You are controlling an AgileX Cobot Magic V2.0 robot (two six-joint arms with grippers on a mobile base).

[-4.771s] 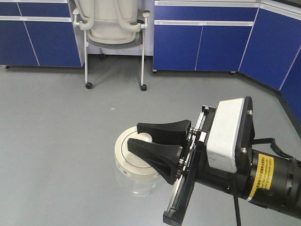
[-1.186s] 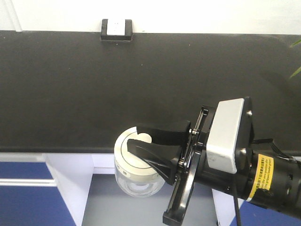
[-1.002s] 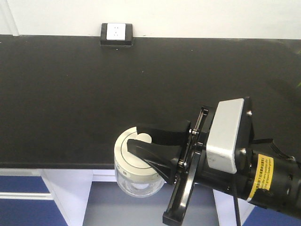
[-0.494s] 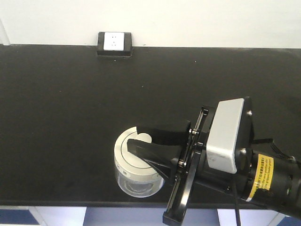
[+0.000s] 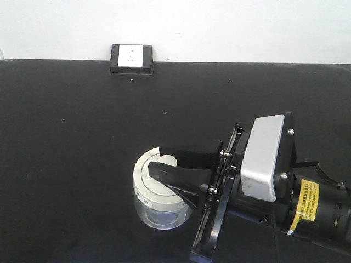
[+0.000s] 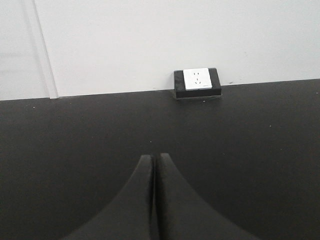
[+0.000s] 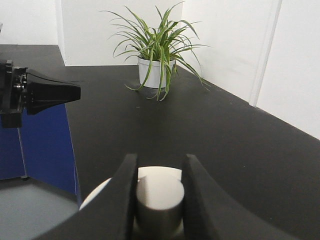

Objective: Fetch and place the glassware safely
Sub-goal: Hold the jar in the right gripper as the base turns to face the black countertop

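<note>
Right, on my front feed the right gripper (image 5: 156,157) comes in from 4 o'clock, with its two black fingers (image 5: 189,152) closed to a narrow gap around the knob (image 5: 170,160) of the glass jar (image 5: 160,211). The wrist feed confirms it: the grey knob sits snug between the two pads, which touch it on either side, so the pincer is nearly closed and has hold of the jar by its knob. The off-white lid (image 5: 143,181) faces up at me, and the clear body shows below it, at roughly 7 o'clock from the middle of the front feed. The jar is over the black countertop (image 5: 71,137), which fills the view around it (I cannot tell from here whether its base is touching the surface or hanging just above it).

At 11 o'clock in that feed, well apart from the jar, a wall socket (image 5: 130,57) in a black housing sits where the countertop meets the white wall (image 5: 230,27).

The left gripper (image 6: 152,159) has its fingers pressed flat together, with nothing between them, pointing at 12 o'clock toward that socket.

On the right wrist feed a potted plant (image 7: 159,57) in a white pot stands on the countertop at 12 o'clock, far beyond the jar, and a blue cabinet front (image 7: 45,145) shows at 9 o'clock.
</note>
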